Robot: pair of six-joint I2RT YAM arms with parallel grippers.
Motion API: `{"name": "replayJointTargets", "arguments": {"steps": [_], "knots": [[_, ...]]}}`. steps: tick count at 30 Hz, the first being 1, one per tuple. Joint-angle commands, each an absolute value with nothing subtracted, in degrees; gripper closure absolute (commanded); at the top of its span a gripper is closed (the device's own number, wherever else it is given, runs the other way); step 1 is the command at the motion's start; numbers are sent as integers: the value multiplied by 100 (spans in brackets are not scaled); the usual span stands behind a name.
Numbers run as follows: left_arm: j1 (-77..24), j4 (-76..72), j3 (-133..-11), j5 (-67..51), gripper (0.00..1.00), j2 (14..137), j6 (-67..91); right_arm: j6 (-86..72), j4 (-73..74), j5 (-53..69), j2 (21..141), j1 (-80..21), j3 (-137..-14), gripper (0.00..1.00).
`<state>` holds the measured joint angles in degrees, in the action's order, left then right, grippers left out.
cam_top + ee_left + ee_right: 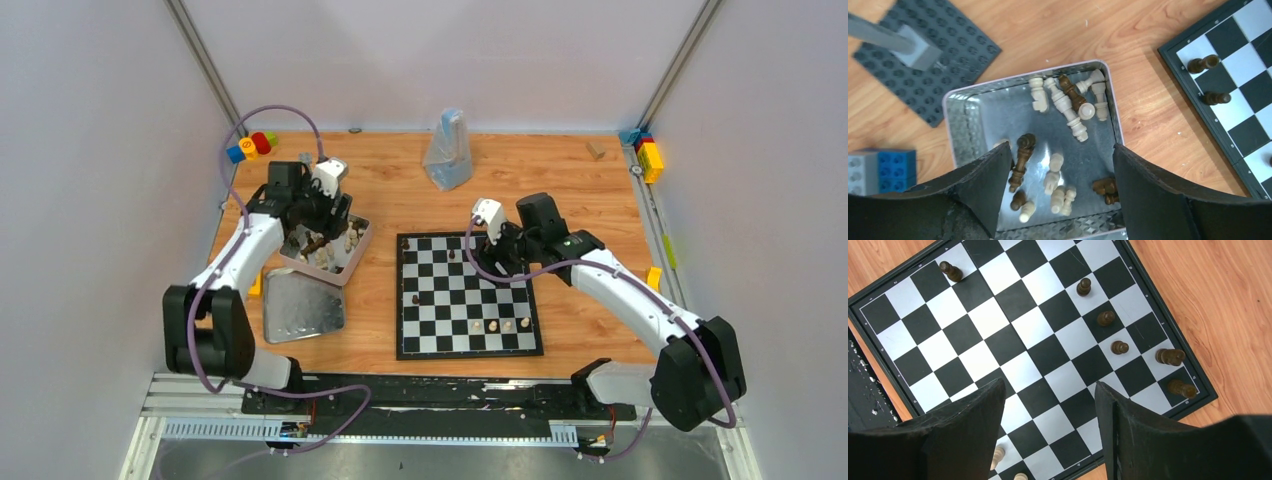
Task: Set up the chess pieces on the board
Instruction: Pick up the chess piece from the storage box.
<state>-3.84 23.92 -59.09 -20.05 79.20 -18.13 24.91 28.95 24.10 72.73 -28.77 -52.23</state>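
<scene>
Left gripper (1060, 146) wide, empty, over tin (964, 120) of chess pieces (1066, 105) | right gripper (1049, 384) wide, empty, over board (993, 317)

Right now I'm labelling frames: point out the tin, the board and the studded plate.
tin (998, 115), left wrist view, bare floor.
board (1020, 371), right wrist view, bare middle square.
studded plate (963, 47), left wrist view, bare studs.
</scene>
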Motion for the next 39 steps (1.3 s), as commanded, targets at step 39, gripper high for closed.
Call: {"name": "replayJointTargets", "arguments": {"steps": [39], "knots": [[-888,3695,-7420,-50,43,9711,-1551,2417,2515,2366,7048,-2399,-5099,34]]}}
